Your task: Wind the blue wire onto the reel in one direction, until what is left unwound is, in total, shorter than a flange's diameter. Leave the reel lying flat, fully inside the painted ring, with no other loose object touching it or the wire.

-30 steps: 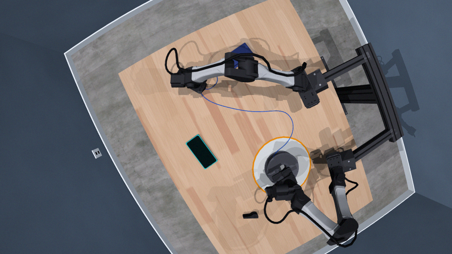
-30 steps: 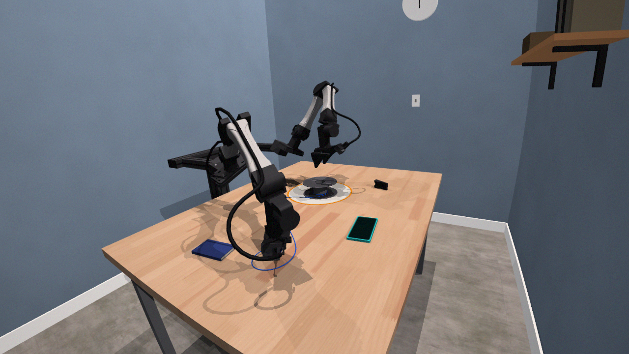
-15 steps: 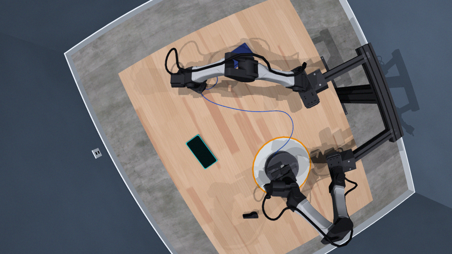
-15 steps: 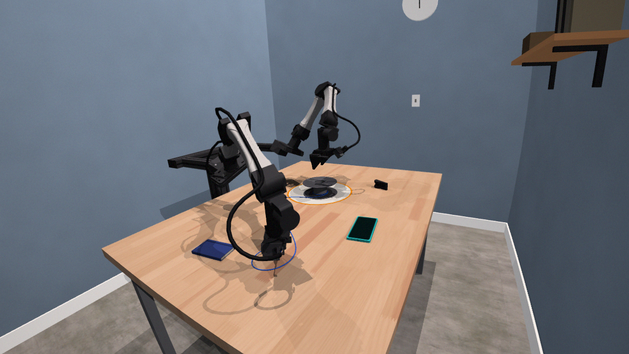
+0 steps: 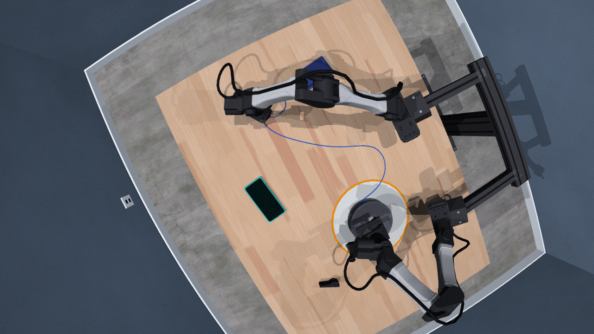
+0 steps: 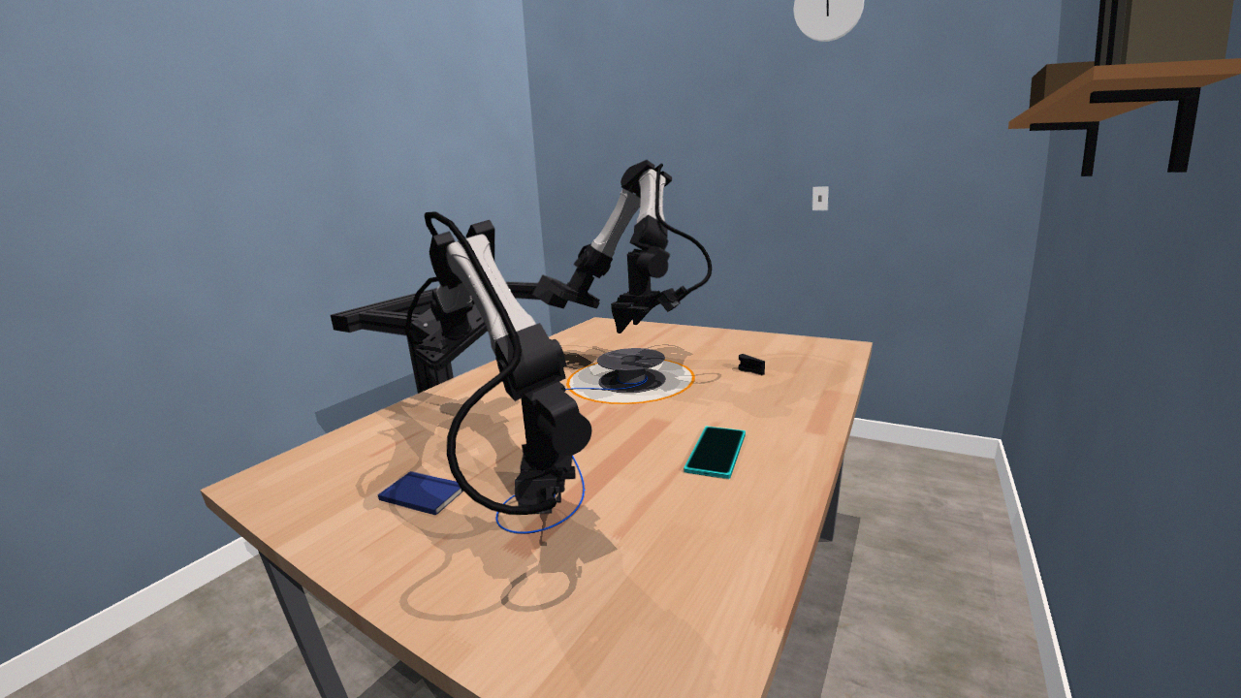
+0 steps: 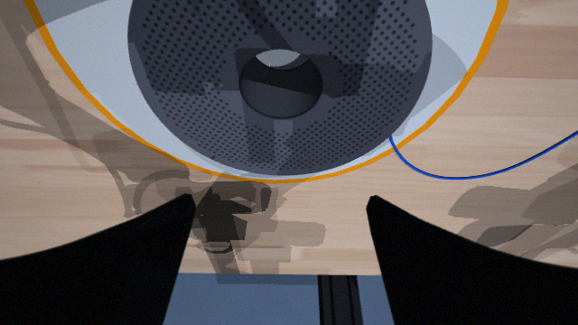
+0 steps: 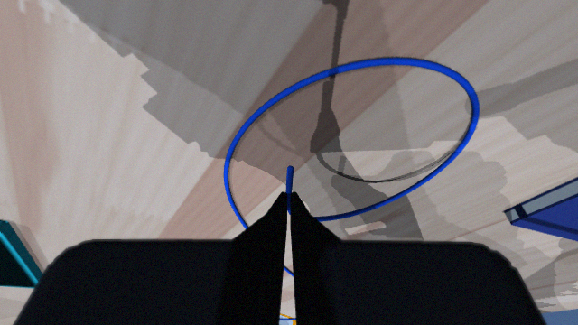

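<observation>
Seen in the top view from left to right: at the far left, pinching the blue wire [image 5: 340, 146] [image 6: 584, 489] [image 7: 456, 178] [image 8: 393, 60] near its free end, with a loop beside the tips of the right gripper [image 5: 265, 118] [image 6: 544, 529] [image 8: 288, 197]. Next, lying apart from the wire, with the teal-edged phone [image 5: 264, 199] [image 6: 715, 451] [image 8: 13, 257] face up. Farther along, partly hidden beneath the right arm, in the case of the dark blue notebook [image 5: 321, 64] [image 6: 420, 491] [image 8: 553, 217]; lower, outside the orange ring [image 5: 332, 214] [image 6: 628, 401] [image 7: 110, 121] [image 8: 285, 315], in that of the small black object [image 5: 329, 283] [image 6: 751, 364]. At right, lying flat inside the ring, in that of the reel [image 5: 384, 209] [image 6: 612, 359] [image 7: 190, 113], with much wire unwound; spread wide and empty above, in that of the left gripper [image 5: 371, 227] [image 6: 628, 324] [image 7: 281, 200].
</observation>
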### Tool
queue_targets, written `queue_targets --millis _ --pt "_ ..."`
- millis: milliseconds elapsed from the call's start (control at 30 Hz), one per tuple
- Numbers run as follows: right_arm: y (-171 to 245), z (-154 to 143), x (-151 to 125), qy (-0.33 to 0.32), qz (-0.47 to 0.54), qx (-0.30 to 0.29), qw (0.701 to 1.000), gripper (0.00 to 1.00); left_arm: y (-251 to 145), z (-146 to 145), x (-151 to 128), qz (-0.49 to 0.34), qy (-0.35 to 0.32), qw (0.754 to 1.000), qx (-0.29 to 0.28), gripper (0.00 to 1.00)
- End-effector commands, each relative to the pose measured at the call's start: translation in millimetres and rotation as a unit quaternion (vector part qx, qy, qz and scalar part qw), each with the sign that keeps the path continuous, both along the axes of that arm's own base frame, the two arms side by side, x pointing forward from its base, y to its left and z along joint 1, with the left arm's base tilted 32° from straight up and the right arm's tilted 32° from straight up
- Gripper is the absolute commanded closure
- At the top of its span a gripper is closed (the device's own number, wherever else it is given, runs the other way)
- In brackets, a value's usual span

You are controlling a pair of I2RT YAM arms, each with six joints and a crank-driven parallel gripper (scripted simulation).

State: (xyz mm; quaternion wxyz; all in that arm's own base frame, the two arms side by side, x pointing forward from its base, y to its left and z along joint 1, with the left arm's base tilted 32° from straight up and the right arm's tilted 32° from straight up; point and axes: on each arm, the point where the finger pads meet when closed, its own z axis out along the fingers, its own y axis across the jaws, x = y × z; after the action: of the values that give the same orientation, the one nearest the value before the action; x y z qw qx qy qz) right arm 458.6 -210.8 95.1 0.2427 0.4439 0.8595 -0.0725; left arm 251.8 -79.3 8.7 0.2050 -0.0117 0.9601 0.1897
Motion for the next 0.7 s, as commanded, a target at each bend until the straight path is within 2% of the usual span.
queue_targets --millis 0,167,600,667 --pt "-0.2 19.2 6.7 -0.023 0.001 -0.013 1.0 1.0 -2.0 5.0 5.9 -0.001 -0.002 1.0 -0.004 0.03" --pt "-0.4 18.5 6.8 -0.029 -0.014 -0.006 0.999 1.0 -0.8 5.4 6.6 -0.001 -0.002 1.0 -0.004 0.03" --pt "-2.8 19.4 7.0 -0.104 -0.198 0.074 0.972 1.0 0.2 6.0 8.0 -0.042 0.016 0.999 0.015 0.03" --pt "-2.4 22.8 8.1 -0.104 -0.2 0.075 0.971 1.0 0.3 5.4 7.5 -0.058 0.023 0.998 0.022 0.03"
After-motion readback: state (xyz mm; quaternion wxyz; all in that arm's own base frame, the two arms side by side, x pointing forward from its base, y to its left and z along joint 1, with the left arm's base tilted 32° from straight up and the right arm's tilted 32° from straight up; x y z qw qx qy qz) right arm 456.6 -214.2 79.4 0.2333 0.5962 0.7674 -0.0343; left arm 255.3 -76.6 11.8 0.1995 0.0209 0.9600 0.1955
